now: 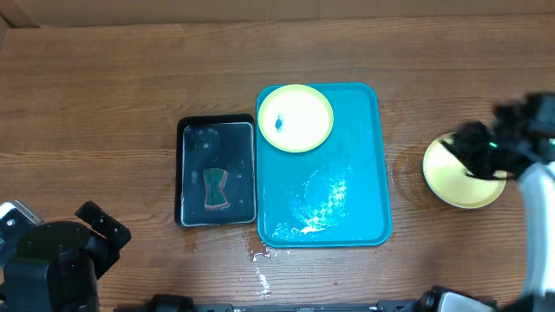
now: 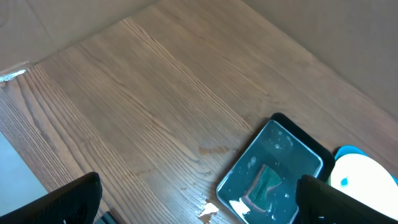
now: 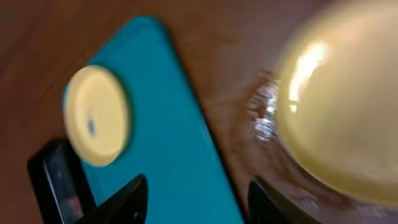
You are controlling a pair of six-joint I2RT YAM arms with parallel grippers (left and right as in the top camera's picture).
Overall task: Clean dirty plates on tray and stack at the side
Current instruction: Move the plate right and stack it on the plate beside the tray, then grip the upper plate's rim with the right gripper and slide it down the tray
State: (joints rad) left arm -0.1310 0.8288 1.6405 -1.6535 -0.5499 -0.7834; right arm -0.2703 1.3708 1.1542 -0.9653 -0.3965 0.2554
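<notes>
The turquoise tray (image 1: 351,130) lies mid-table. One plate (image 1: 296,117) with a small blue smear sits in its far-left corner; it also shows in the right wrist view (image 3: 96,115) on the tray (image 3: 168,143). A yellow-green plate (image 1: 460,182) rests on the table right of the tray; I cannot tell if it is a stack. It fills the right of the right wrist view (image 3: 342,106). My right gripper (image 1: 487,146) hovers over its far edge, blurred; its jaws (image 3: 199,202) are open and empty. My left gripper (image 1: 106,234) is at the front left, jaws (image 2: 199,202) open and empty.
A black tray (image 1: 184,173) holding water and a green sponge (image 1: 215,189) stands just left of the turquoise tray, also in the left wrist view (image 2: 273,124). Water lies in the turquoise tray's near half and spills on the table at its front-left corner (image 1: 260,257).
</notes>
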